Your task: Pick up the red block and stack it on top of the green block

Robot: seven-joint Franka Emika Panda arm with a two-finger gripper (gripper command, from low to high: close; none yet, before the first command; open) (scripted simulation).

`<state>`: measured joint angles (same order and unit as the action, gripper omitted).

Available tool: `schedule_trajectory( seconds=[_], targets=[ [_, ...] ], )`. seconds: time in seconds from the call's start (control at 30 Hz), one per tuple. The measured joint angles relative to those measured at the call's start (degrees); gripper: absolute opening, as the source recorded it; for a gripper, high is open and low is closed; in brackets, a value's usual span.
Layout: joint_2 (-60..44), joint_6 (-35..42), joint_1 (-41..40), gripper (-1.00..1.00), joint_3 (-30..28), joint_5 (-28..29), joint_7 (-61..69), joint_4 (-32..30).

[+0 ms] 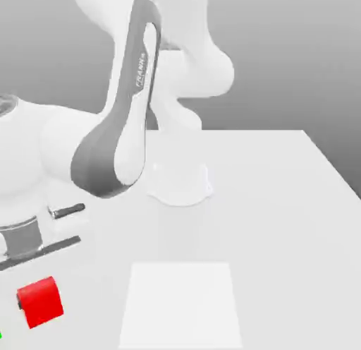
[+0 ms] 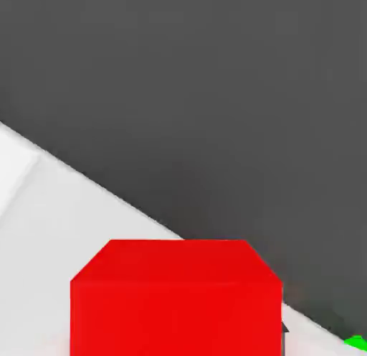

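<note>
ok so the arm's got the red block (image 1: 41,302) pinched in its gripper (image 1: 41,299) afaict, at the exterior view's left, near the bottom edge. grab part's done imo. stacking isn't: green block (image 2: 356,342) is just a sliver in the hand view, near the red one but apart, nothing on it that I can see, tho most of it's cut off. left to do: get red over green, line it up, set it down, let go.

Exterior view: bright, low contrast. White arm (image 1: 106,140) nearly washes into pale tabletop (image 1: 275,221); only faint shading. Small highlight on base rim, centre. Hand view: dark grey toward twelve, pale toward nine.
</note>
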<state>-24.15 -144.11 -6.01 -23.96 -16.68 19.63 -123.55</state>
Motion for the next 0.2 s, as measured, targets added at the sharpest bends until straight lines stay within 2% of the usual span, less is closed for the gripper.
schedule_trajectory(
  seconds=[0.03,0.2],
  targets=[
    [-3.54,-1.13,-2.82,1.0,0.54,-2.42,0.72,2.18],
    [-3.54,-1.13,-2.82,1.0,0.54,-2.42,0.72,2.18]
  ],
)
